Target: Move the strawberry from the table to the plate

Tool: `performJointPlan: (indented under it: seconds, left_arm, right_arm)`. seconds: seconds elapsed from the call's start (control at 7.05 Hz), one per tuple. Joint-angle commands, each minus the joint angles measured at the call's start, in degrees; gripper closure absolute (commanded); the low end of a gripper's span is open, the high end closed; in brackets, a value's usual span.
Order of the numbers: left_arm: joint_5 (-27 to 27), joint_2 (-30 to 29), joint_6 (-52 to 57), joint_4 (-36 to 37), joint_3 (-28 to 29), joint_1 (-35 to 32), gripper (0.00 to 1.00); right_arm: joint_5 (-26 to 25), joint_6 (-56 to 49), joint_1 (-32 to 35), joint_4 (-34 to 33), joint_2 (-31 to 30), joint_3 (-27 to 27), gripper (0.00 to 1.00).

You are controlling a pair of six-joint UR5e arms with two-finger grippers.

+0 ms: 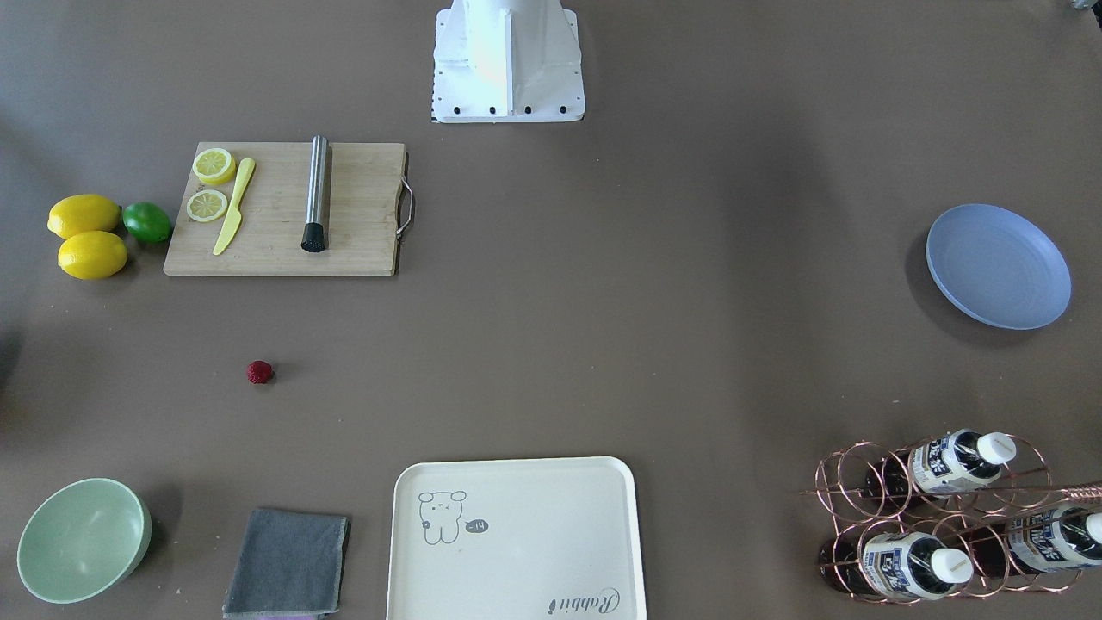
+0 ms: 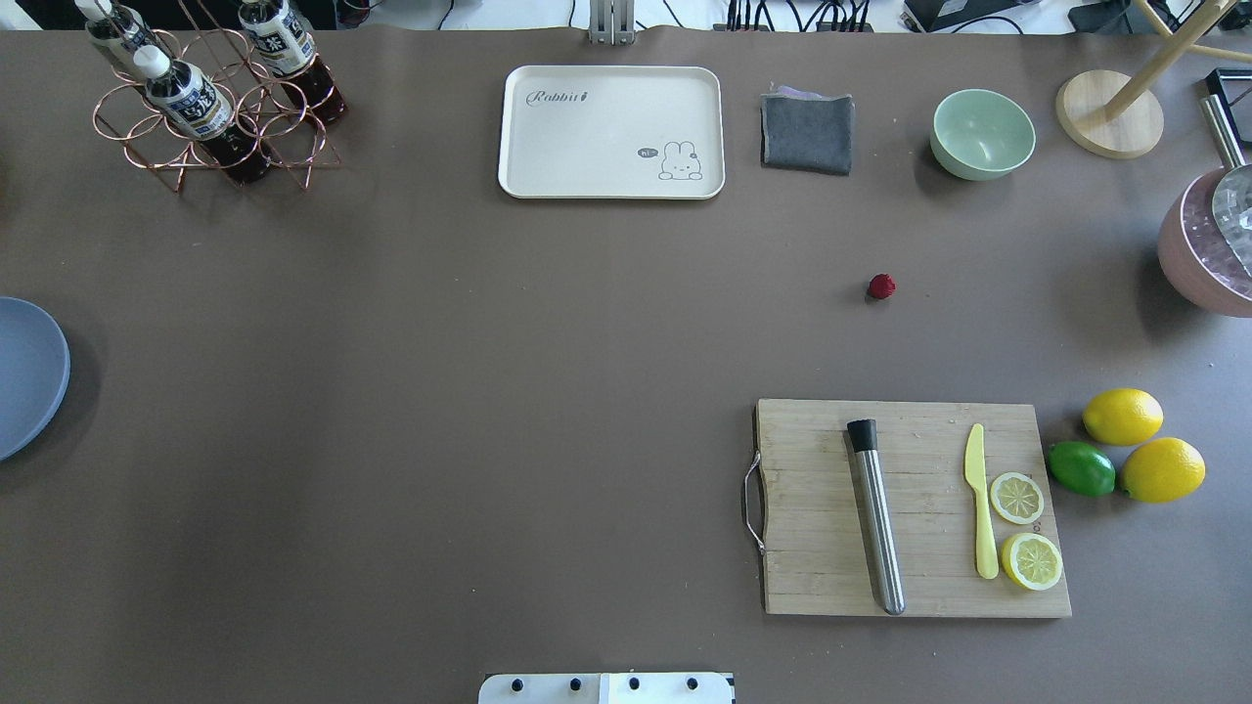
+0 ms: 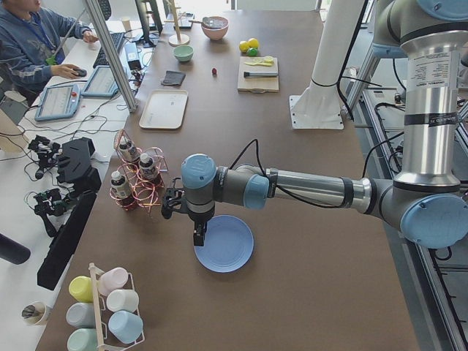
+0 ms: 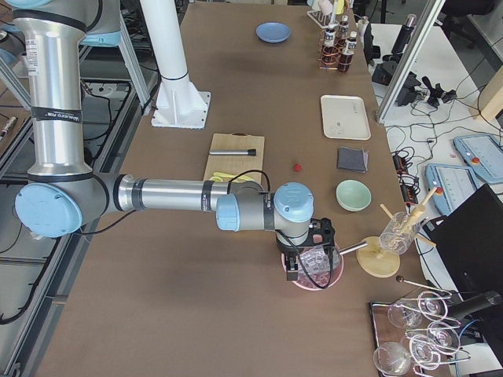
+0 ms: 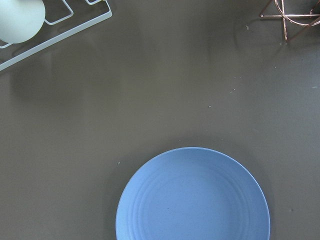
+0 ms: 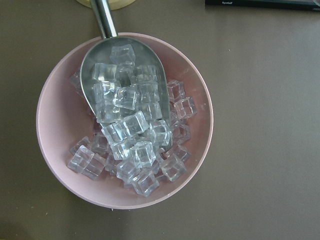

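Note:
The small dark-red strawberry [image 1: 260, 372] [image 2: 881, 286] [image 3: 214, 72] [image 4: 297, 166] lies alone on the grey-brown table [image 1: 603, 301], between the cutting board and the green bowl. Far across the table sits the blue plate [image 1: 999, 266] [image 2: 24, 376] [image 3: 224, 243] [image 5: 193, 197], with nothing on it. My left gripper [image 3: 199, 235] hangs over the plate's edge, seen only in the exterior left view, so I cannot tell whether it is open or shut. My right gripper [image 4: 291, 271] hovers over a pink bowl of ice, and I cannot tell its state either.
A wooden cutting board [image 2: 910, 506] holds a steel muddler, a yellow knife and lemon slices, with two lemons and a lime [image 2: 1081, 468] beside it. Also here: cream tray [image 2: 611, 131], grey cloth [image 2: 807, 133], green bowl [image 2: 982, 134], copper bottle rack [image 2: 210, 93], pink ice bowl [image 6: 125, 120]. A person sits at a side desk [image 3: 33, 44].

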Motion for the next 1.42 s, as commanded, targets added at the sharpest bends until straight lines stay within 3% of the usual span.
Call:
performJointPlan:
  seconds: [0.0, 0.71, 1.28]
  left_arm:
    - [0.0, 0.1, 0.0, 0.0, -0.3, -0.1, 0.01]
    - [0.0, -0.1, 0.0, 0.0, -0.2, -0.2, 0.01]
    - [0.0, 0.0, -0.3, -1.8, -3.5, -0.3, 0.01]
  right_arm:
    - [0.0, 0.0, -0.1, 0.0, -0.1, 0.1, 0.00]
    - [0.0, -0.3, -0.1, 0.1, -0.5, 0.1, 0.00]
    - [0.0, -0.5, -0.1, 0.1, -0.6, 0.0, 0.00]
